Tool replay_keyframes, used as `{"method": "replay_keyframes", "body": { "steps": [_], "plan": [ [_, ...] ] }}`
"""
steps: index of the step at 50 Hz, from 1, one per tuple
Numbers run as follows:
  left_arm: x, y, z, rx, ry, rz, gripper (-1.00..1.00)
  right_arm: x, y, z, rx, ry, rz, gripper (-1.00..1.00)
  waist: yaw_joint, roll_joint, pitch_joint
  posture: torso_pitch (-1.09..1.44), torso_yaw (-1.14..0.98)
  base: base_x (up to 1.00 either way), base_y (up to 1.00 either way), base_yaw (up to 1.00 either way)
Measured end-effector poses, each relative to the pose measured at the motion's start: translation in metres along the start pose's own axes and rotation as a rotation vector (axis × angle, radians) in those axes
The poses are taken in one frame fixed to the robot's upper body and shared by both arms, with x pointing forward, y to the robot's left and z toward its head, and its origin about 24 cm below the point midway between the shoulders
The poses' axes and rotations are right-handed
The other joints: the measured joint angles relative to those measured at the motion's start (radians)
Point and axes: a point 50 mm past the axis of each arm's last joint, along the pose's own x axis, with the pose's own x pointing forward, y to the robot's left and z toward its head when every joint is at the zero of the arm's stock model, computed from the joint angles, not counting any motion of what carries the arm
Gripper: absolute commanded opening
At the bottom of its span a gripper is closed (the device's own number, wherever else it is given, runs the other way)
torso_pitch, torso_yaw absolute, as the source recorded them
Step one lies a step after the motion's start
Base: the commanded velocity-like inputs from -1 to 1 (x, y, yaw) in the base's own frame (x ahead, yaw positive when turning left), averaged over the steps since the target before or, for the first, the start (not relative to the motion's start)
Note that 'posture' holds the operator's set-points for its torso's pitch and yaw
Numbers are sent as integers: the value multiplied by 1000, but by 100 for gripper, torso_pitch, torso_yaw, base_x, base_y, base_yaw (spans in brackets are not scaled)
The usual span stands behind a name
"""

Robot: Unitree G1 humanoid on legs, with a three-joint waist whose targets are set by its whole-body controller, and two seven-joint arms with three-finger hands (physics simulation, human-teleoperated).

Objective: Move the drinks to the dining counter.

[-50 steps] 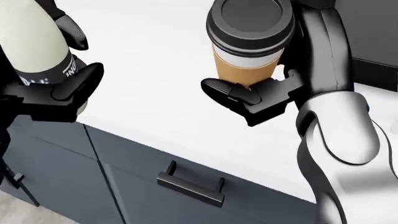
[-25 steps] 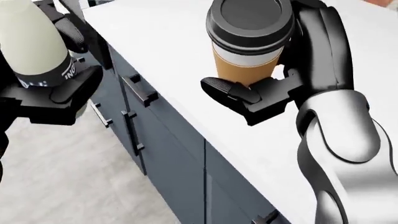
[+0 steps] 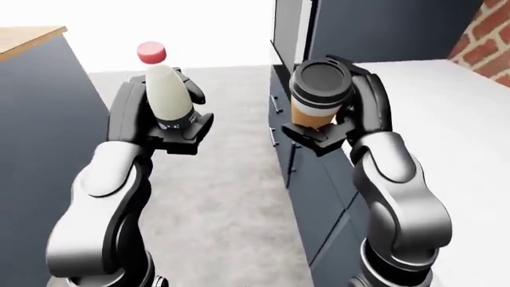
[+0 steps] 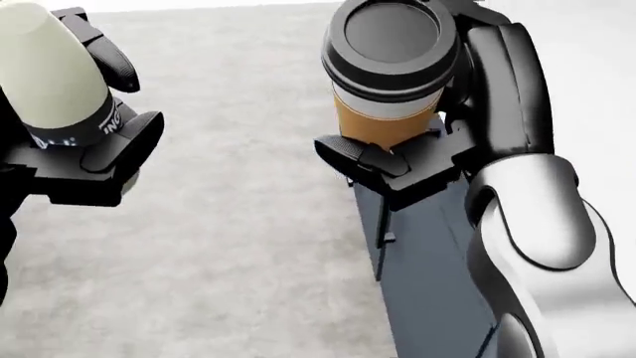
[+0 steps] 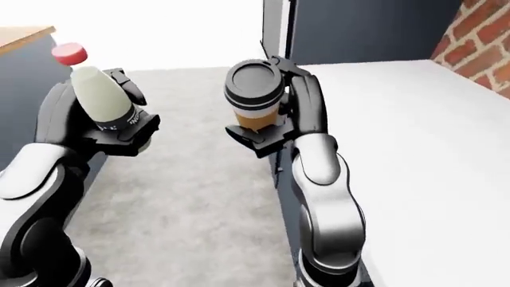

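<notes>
The left hand is clenched round a pale bottle with a red cap, at the left of the left-eye view. The right hand grasps a brown coffee cup with a dark lid, just right of centre. Both drinks are carried upright and well apart, over a grey floor.

The cup is probably the fussier load. It looks like thin paper that would buckle under a hard squeeze, and its lid could pop off, so the hold low on the wall, under the white band, suits it. The bottle seems stiffer and smooth, likely slippery; the fingers sit at its dark label, below the taper, which should stop it sliding.

The head view looks steeply down and shows the grips close up, the bottle's cap cut off at the top edge. The eye views show more of the surroundings: a white counter on dark cabinets filling the right, a brick wall at the upper right, and a wood-topped unit at the upper left.
</notes>
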Motion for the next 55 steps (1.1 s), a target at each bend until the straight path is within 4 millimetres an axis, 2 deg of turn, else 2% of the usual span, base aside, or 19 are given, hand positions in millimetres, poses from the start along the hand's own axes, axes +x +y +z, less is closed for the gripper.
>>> {"method": "replay_keyframes", "body": {
  "steps": [2,4,9,12,14,16,18,24,26,28,30,32,38,41,43,46,51,53,55],
  "plan": [
    [0,-2,-3,-1,17,-16,-100,1,-1,-4,-3,21,-10,-97,6,1,-4,0,0,0,0,100],
    [1,0,-3,-2,18,-9,-100,2,-1,-5,-5,23,-9,-96,7,21,-6,0,0,0,0,100],
    [0,1,0,-1,-13,4,-100,1,0,-3,-4,5,-4,-96,-3,94,-3,0,0,0,0,100],
    [0,1,2,1,-20,2,-100,2,0,-2,-4,-1,-5,-96,-1,150,-12,0,0,0,0,100],
    [0,5,-2,1,-4,19,-100,2,5,-3,0,5,16,-97,17,140,-6,0,0,0,0,100],
    [0,8,-6,0,24,43,-100,2,10,-6,-1,23,47,-97,34,133,-15,0,0,0,0,100],
    [0,8,-6,2,26,47,-100,2,9,-6,-1,26,53,-97,38,108,-21,0,0,0,0,100],
    [-1,4,-1,6,-7,26,-100,0,5,2,1,-18,31,-96,19,32,3,0,0,0,0,100],
    [0,3,1,7,-14,23,-100,0,4,2,0,-20,29,-97,9,-6,-3,0,0,0,0,100],
    [-1,-1,-2,2,-8,2,-100,0,0,-1,-3,-4,13,-96,-7,-3,0,0,0,0,0,100],
    [0,-4,-6,2,15,-20,-100,1,-3,-5,-4,17,-5,-96,2,-6,-4,0,0,0,0,100],
    [1,-4,-6,2,21,-20,-100,2,-3,-4,-6,19,-8,-97,7,11,-9,0,0,0,0,100],
    [-2,-5,-1,6,-15,-13,-100,1,-5,0,-4,0,-4,-96,-3,99,-5,0,0,0,0,100],
    [-2,-6,-2,7,-14,-12,-100,2,-5,-2,0,-1,-6,-97,3,147,-16,0,0,0,0,100],
    [-2,-4,-9,6,14,5,-100,2,0,-9,2,26,17,-97,19,130,-8,0,0,0,0,100],
    [0,-3,-12,8,44,19,-100,3,5,-14,1,54,49,-98,37,110,-15,0,0,0,0,100],
    [-2,-4,-3,14,-1,8,-100,2,3,-9,1,20,42,-98,23,48,1,0,0,4,0,100],
    [-2,-5,-2,15,-9,7,-100,2,3,-7,0,13,43,-97,19,13,11,0,0,12,0,100],
    [-1,-7,0,13,-16,-2,-100,2,1,-4,-3,2,36,-96,4,-24,3,0,0,18,27,50]
  ]
}}
